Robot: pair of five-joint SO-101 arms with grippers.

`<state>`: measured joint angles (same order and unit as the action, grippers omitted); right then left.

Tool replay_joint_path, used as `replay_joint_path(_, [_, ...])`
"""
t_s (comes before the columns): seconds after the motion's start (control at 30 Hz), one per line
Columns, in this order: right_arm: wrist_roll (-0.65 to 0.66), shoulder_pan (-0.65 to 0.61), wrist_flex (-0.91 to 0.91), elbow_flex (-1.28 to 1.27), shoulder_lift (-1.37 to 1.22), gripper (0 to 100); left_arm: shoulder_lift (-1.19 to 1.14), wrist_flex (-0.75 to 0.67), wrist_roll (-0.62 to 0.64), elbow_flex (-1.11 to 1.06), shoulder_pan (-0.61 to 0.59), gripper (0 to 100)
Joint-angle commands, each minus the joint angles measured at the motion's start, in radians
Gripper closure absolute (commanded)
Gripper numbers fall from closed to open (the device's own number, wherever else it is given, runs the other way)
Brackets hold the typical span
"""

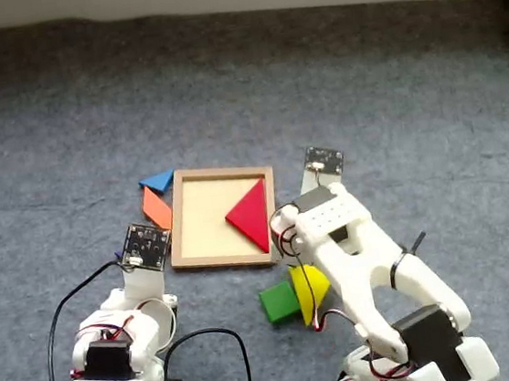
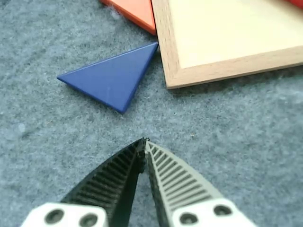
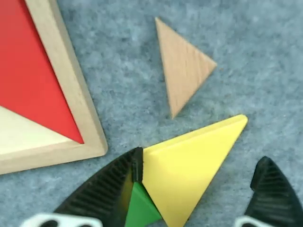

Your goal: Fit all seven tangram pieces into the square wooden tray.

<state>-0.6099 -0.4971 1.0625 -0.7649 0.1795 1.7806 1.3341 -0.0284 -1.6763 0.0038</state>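
Plainly, the right gripper (image 3: 201,158) has its black fingers (image 3: 106,187) spread wide, one on each side of the yellow triangle (image 3: 189,170). One finger is at the triangle's edge and the other stands clear of it, so nothing is gripped yet. The wide spread suits a broad, flat piece, and it reads as the set-up for a pinch across its sides. The green square (image 3: 139,210) lies against the yellow triangle under that near finger; I cannot tell whether the two overlap. Just beyond is a plain wooden triangle (image 3: 182,66), flat on the carpet (image 3: 265,56), apart from both.

The left gripper (image 2: 143,142) has its ribbed fingers (image 2: 170,175) pressed together on nothing. Its tip is over bare carpet near the dark blue triangle (image 2: 111,78), whose point nearly meets the tray's corner. It looks parked rather than working.

In the high view, the square wooden tray (image 1: 218,171) sits at the centre of the frame. The red triangle (image 1: 250,214) is the one piece inside, tucked against the right wall, probably to leave the rest open. An orange piece (image 1: 155,208) and a lighter blue triangle (image 1: 157,180) lie against the tray's left side. The yellow and green pieces are at lower centre, below the tray's right corner. Six pieces remain outside, so the task is at an early stage.
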Motion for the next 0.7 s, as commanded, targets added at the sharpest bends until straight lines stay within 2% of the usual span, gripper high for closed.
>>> replay_joint_path(0.0, [-0.014,0.018,-0.007,0.045,-0.001,65.0,0.035,0.006,0.011,-0.019,0.013,100])
replay_joint_path(0.43, [-0.015,-0.030,-0.018,0.044,-0.002,65.0,0.035,0.006,0.011,-0.019,0.013,100])
replay_joint_path(0.67, [-0.078,-0.084,-0.067,0.044,-0.002,65.0,0.035,0.006,0.011,-0.019,0.013,100])
